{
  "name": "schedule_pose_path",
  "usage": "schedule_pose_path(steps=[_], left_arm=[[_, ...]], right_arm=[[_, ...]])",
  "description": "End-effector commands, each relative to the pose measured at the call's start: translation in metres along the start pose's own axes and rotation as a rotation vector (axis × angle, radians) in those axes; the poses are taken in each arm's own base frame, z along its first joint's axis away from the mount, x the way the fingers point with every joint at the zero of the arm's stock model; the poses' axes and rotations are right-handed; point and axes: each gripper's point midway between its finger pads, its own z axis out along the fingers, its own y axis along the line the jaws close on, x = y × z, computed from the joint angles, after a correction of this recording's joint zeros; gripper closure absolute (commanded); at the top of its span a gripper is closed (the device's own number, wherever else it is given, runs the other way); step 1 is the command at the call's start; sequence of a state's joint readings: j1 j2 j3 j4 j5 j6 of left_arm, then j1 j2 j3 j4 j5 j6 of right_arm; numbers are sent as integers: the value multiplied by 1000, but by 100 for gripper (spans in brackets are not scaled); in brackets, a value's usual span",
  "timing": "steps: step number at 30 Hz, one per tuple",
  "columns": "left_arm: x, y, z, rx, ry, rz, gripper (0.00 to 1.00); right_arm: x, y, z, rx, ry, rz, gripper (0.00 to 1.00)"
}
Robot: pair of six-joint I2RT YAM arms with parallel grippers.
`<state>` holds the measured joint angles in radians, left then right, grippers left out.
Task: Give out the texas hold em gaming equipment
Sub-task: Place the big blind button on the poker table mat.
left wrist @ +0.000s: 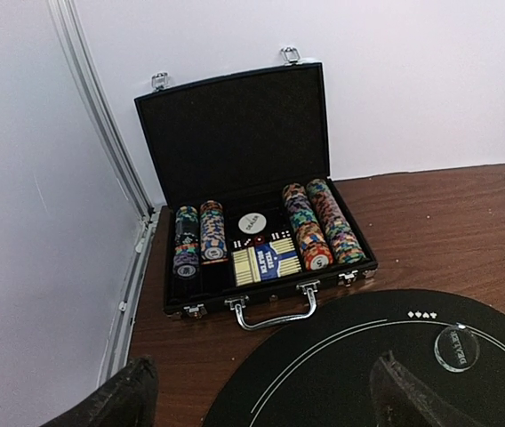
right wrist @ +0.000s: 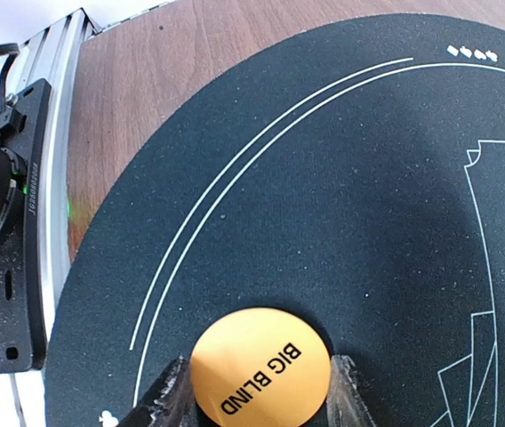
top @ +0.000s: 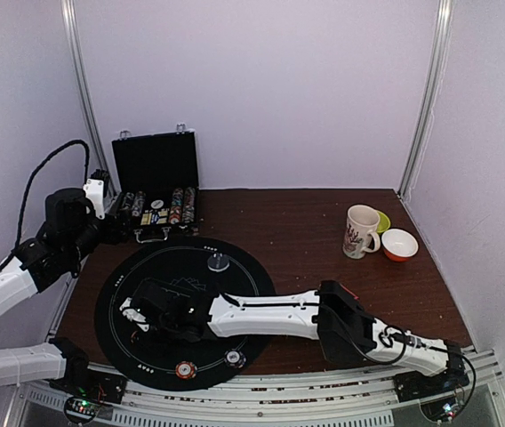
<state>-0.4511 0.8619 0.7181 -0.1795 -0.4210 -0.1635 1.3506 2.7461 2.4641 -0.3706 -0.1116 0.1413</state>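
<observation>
- Right gripper (right wrist: 260, 391): clenched on the orange disc (right wrist: 260, 369) lettered BIG BLIND. One fingertip presses its rim on each side, and the lettered face is turned up to the wrist camera.
- Position of the disc: over the black mat (right wrist: 368, 178), inside the double white arc and near the mat's left rim. The overhead view puts the right gripper (top: 132, 313) at the left side of the mat (top: 252, 267), with the right arm stretched across it.
- Height: we cannot tell whether the disc rests on the mat or hangs just above it.
- Governing relation: the disc sits between the jaws with its flat face parallel to the mat, so the mat lies straight below it. Being round, it has no long axis to align. We judge that placing it calls only for parting the jaws, with a short descent first if it is off the surface.
- Left gripper (left wrist: 263, 382): released, fingers wide apart, nothing between them.
- Second relation: the left gripper faces the open black case (left wrist: 235, 133). The deck of cards (left wrist: 266, 262) lies straight ahead in the case's middle compartment, long side across the view and parallel to the handle. The left arm is plainly the nearer; the right gripper is well apart from the case.
- Other discs noted: a clear disc (top: 219, 261) on the far half of the mat, and a red-white disc (top: 185, 368) and a black-white disc (top: 233, 358) near its near rim.
</observation>
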Motion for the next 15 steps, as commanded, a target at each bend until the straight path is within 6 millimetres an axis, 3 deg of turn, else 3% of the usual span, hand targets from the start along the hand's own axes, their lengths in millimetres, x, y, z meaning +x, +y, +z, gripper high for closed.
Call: schedule_pose_path(steps=[1, 2, 4, 8, 12, 15], left_arm=[[-13, -1, 2, 8, -51, -6, 15], [-13, -2, 2, 13, -50, -5, 15], [-11, -3, 3, 18, -44, -7, 15], [-12, -6, 4, 32, -44, -8, 15], [-17, -6, 2, 36, -49, -8, 15], [-20, -6, 0, 40, -53, -6, 15]], right_arm=[[22, 5, 13, 4, 46, -31, 41], [18, 7, 11, -5, 38, -27, 28], [8, 11, 4, -22, 21, -27, 14], [-31, 11, -27, -49, -46, -32, 1], [-80, -7, -86, -76, -134, 31, 0], [-73, -44, -127, 13, -109, 73, 0]])
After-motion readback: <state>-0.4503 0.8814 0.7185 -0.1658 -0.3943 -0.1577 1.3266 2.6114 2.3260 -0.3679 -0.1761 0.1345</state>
